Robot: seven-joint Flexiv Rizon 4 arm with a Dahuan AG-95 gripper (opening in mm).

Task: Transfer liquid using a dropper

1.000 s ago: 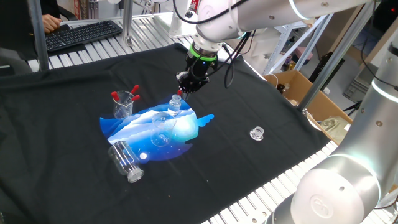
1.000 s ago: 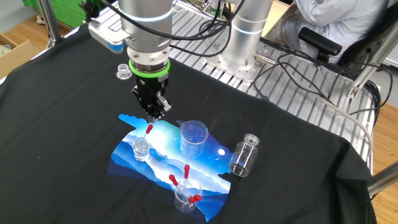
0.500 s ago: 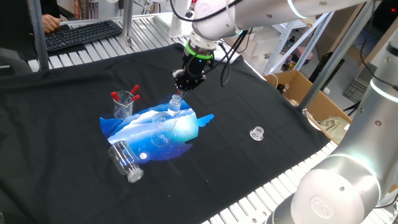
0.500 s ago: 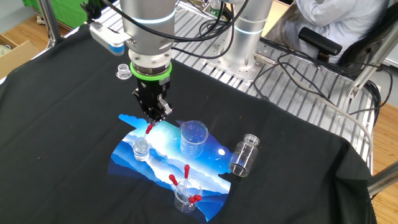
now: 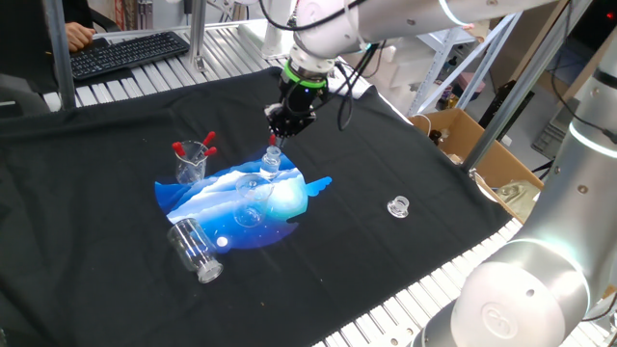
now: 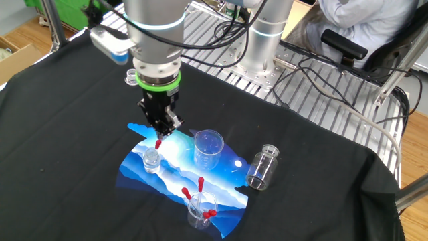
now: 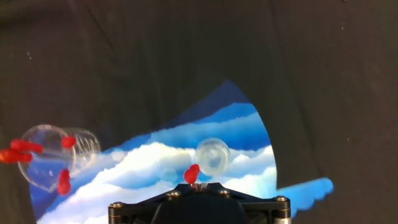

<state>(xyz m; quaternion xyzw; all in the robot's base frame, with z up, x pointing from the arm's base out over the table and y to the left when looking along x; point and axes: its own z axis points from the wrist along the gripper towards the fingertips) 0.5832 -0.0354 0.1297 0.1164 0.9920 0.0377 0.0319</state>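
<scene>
My gripper (image 5: 281, 130) is shut on the dropper (image 5: 275, 142). Its red bulb pokes out past the fingertips, and its clear tube hangs down below the bulb, hard to see. In the other fixed view the gripper (image 6: 160, 130) holds the dropper (image 6: 158, 143) just above and behind a small clear glass bottle (image 6: 152, 159). That bottle (image 5: 271, 162) stands on a blue-and-white mat (image 5: 217, 198). In the hand view the bulb (image 7: 191, 173) shows at the gripper (image 7: 194, 184), beside the bottle's mouth (image 7: 212, 154).
A small beaker with more red-bulbed droppers (image 5: 191, 161) stands at the mat's edge (image 6: 199, 207). A larger empty beaker (image 6: 208, 148) stands mid-mat. A clear jar (image 6: 262, 167) lies on its side. A clear cap (image 5: 398, 206) lies on the black cloth.
The gripper has shifted a little sideways with the dropper over the small bottle. Nothing else has moved.
</scene>
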